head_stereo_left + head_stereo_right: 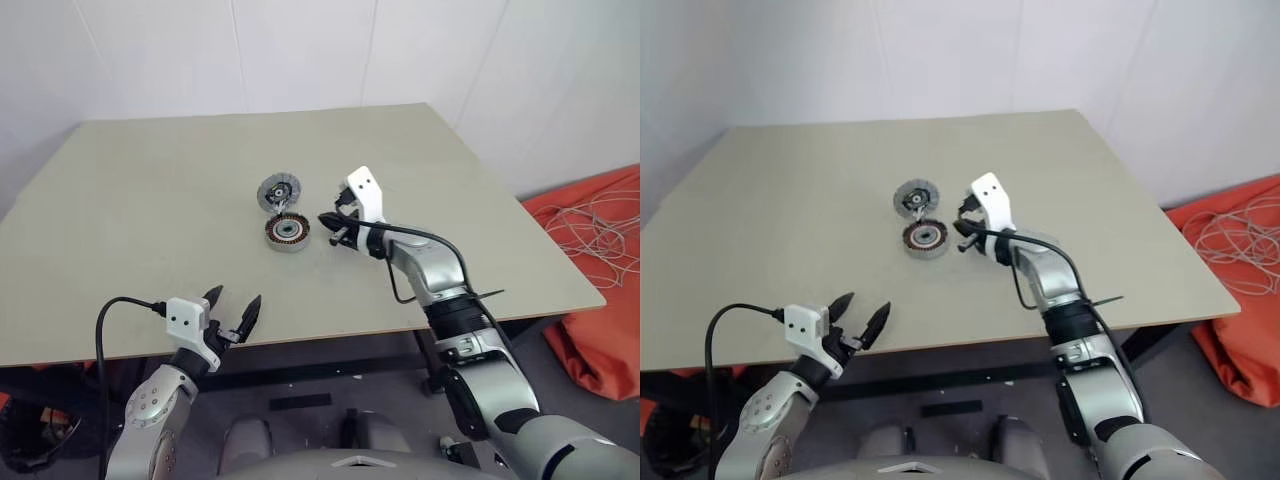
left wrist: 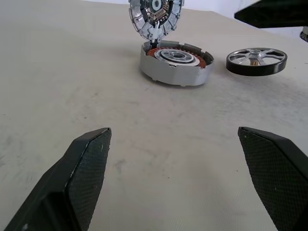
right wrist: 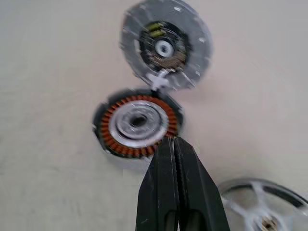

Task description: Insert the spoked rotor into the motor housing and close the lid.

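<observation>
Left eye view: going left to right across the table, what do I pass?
Left gripper at the near edge → lid, standing open → housing → right gripper.

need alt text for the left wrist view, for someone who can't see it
A motor housing with copper windings sits open on a beige table, its lid standing upright at the far edge. The dark spoked rotor lies on the table beside the housing, apart from it. In the foreground, the left gripper is open, holding nothing.
</observation>
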`<state>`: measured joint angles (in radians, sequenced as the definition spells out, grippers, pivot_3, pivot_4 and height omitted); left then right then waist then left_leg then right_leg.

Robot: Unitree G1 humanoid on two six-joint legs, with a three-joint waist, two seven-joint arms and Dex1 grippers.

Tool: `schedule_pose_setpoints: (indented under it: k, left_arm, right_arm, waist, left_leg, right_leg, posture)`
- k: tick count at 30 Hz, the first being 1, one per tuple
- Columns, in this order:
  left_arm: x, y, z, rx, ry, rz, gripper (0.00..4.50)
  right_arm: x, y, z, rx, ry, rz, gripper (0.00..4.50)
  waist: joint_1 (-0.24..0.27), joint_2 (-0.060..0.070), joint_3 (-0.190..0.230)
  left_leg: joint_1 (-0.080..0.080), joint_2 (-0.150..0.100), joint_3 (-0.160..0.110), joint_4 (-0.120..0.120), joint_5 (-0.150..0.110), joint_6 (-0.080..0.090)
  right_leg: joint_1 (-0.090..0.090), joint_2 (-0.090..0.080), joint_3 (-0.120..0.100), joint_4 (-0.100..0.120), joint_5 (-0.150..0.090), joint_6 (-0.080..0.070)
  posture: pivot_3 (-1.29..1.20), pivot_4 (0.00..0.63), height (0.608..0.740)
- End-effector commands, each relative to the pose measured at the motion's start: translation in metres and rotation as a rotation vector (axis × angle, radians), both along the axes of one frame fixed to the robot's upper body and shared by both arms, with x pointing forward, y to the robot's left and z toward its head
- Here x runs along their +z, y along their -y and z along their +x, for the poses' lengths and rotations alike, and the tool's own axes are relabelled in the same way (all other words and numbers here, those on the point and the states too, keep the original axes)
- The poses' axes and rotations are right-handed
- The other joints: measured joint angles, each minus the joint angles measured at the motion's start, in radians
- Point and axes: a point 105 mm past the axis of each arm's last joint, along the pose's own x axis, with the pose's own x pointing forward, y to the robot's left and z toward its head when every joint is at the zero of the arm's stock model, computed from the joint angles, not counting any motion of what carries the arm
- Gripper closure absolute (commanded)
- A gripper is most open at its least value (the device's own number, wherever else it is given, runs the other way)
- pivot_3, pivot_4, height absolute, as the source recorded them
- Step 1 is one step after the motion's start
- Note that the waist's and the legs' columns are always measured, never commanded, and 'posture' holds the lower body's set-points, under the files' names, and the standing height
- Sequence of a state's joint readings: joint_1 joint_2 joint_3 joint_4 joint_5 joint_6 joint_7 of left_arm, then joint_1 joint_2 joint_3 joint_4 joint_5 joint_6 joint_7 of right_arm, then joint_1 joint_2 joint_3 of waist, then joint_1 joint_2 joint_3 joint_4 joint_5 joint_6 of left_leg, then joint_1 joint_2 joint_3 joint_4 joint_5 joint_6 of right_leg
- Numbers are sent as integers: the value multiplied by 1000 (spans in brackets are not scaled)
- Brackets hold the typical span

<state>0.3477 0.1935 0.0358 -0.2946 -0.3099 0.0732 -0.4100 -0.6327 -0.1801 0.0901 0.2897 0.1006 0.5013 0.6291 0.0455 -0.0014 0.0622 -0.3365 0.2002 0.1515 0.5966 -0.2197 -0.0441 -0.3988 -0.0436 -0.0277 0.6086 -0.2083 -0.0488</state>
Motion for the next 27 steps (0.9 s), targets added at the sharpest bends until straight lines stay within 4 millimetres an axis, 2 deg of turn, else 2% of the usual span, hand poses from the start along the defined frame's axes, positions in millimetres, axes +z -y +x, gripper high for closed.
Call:
schedule_pose_setpoints:
  k: [1,2,3,5,11,17,20,23,27]
  left_arm:
    - [14,1,2,-12,58,-1,0]
    - [14,1,2,-12,58,-1,0]
    - [14,1,2,-13,57,-1,0]
    - [14,1,2,-13,56,-2,0]
    - [15,0,5,-13,52,-4,0]
    - [15,-3,7,-13,50,-5,0]
    - [15,-5,9,-12,49,-5,0]
    - [15,-7,10,-11,48,-5,0]
    - [14,-10,11,-9,47,-5,0]
  right_arm:
    - [33,21,4,-80,51,87,4470]
    - [35,27,5,-100,45,102,4470]
    - [37,32,5,-118,39,114,4187]
    - [40,40,4,-149,25,134,3902]
    - [34,67,7,-266,-40,156,1883]
    - [23,84,9,-348,-94,150,22]
    - [15,87,8,-374,-174,164,22]
    - [-1,91,3,-430,-347,226,22]
    - [-5,92,4,-477,-451,313,22]
  waist:
    - [-2,0,0]
    - [-2,0,0]
    - [-2,0,0]
    - [-2,0,0]
    - [1,0,0]
    - [2,0,0]
    - [1,0,0]
    - [1,0,0]
    - [1,1,0]
  left_leg:
    - [0,0,0,0,0,0]
    - [1,0,0,0,0,0]
    - [1,0,0,0,0,0]
    - [1,0,0,0,0,0]
    - [1,0,0,0,0,0]
    - [1,0,0,0,0,0]
    - [1,0,0,0,0,0]
    - [1,0,0,0,0,0]
    - [1,0,0,0,0,0]
  right_leg:
    - [0,0,0,0,0,0]
    - [0,1,0,0,0,0]
    - [0,1,0,0,0,0]
    - [1,1,0,0,0,0]
    - [1,1,0,-1,0,0]
    - [1,1,0,-1,0,0]
    - [1,1,0,-1,0,0]
    - [2,1,0,-1,0,0]
    - [1,1,0,-1,0,0]
  posture:
    - [0,0,740]
    - [0,0,740]
    - [0,0,740]
    - [0,0,740]
    - [0,0,740]
    - [0,0,740]
    - [0,0,740]
    - [0,0,740]
    - [0,0,740]
